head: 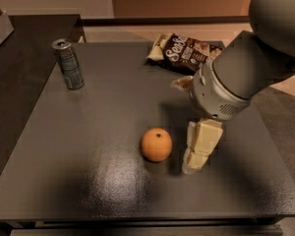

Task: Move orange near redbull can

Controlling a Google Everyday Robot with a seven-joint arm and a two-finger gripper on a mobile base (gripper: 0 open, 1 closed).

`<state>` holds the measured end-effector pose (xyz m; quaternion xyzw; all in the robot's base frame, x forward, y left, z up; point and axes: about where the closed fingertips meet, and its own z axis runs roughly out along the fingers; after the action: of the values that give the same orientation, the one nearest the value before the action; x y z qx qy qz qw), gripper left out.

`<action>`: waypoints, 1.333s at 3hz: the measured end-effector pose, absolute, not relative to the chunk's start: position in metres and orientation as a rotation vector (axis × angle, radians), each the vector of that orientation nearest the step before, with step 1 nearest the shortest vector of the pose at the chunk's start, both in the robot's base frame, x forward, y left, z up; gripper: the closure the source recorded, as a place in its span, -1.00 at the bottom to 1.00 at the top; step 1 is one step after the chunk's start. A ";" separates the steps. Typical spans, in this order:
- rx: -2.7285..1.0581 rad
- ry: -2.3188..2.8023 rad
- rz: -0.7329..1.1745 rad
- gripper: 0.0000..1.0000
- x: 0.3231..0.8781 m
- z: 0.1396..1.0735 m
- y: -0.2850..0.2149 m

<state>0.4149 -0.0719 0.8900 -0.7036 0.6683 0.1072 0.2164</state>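
Observation:
The orange (156,144) sits on the dark table (88,146), in the front middle, with its stem dimple facing up. The redbull can (68,64) stands upright at the table's far left, well apart from the orange. My gripper (196,154) hangs from the grey arm just to the right of the orange, its cream-coloured fingers pointing down close to the table top. It holds nothing.
A dark snack bag (187,53) lies at the back of the table, partly hidden behind my arm (241,77). A darker counter (19,43) adjoins the table on the left. The table's front edge runs well below the orange.

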 end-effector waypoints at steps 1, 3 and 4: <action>-1.977 1.828 0.327 -1.00 0.412 0.876 -0.054; -2.011 1.800 0.376 -1.00 0.407 0.863 -0.034; -2.031 1.786 0.393 -0.62 0.403 0.858 -0.027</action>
<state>0.4028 -0.0268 0.8579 -0.7276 0.6399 0.1409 0.2031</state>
